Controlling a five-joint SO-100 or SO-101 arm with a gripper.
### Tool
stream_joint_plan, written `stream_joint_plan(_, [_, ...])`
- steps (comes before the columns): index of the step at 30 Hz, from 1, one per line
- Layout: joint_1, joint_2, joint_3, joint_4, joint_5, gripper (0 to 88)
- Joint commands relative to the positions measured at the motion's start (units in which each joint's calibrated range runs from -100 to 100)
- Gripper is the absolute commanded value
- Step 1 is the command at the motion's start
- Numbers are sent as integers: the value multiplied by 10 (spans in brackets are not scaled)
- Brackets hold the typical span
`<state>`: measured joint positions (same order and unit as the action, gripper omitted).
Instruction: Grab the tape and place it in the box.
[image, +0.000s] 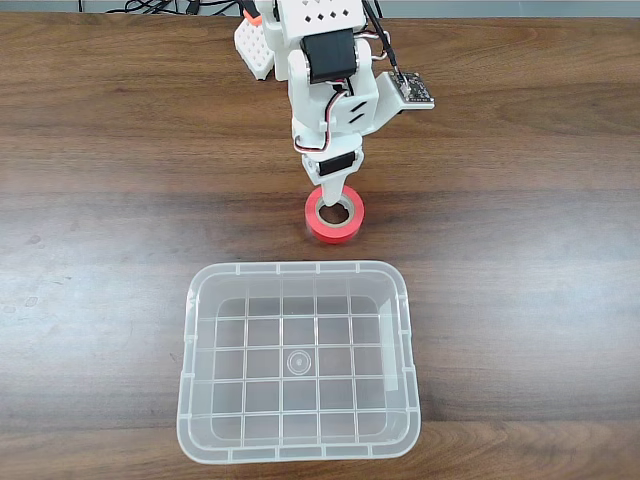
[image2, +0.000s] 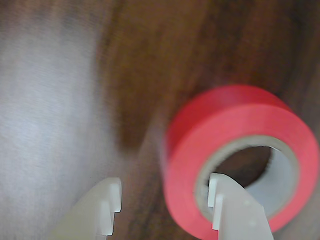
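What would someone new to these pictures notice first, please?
The bright red tape stands out on the dark wooden table, just beyond the clear box. The white arm's hand is open around the roll's wall, one finger inside the core and the other outside.

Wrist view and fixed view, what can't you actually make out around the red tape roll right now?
- Whether the end effector touches the bright red-orange tape roll with its grey-beige core: the wrist view is blurred, and in the fixed view the arm hides the contact.
- The finger bases: cut off by the wrist view's bottom edge.
- The roll's far side: covered by the end effector in the fixed view.
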<state>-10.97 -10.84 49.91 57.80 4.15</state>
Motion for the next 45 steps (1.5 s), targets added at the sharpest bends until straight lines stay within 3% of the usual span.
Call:
stream_joint_plan(1, [1, -5, 15, -51, 2, 171])
stream_joint_plan(6, [1, -4, 31, -73, 20, 153])
stream_joint_plan(11, [7, -6, 28, -67, 20, 8])
stream_joint_plan(23, [2, -15, 21, -63, 20, 13])
stream_joint_plan(38, [1, -223, -283, 205, 20, 15])
stream_joint_plan(45, [8, -270, -304, 249, 20, 17])
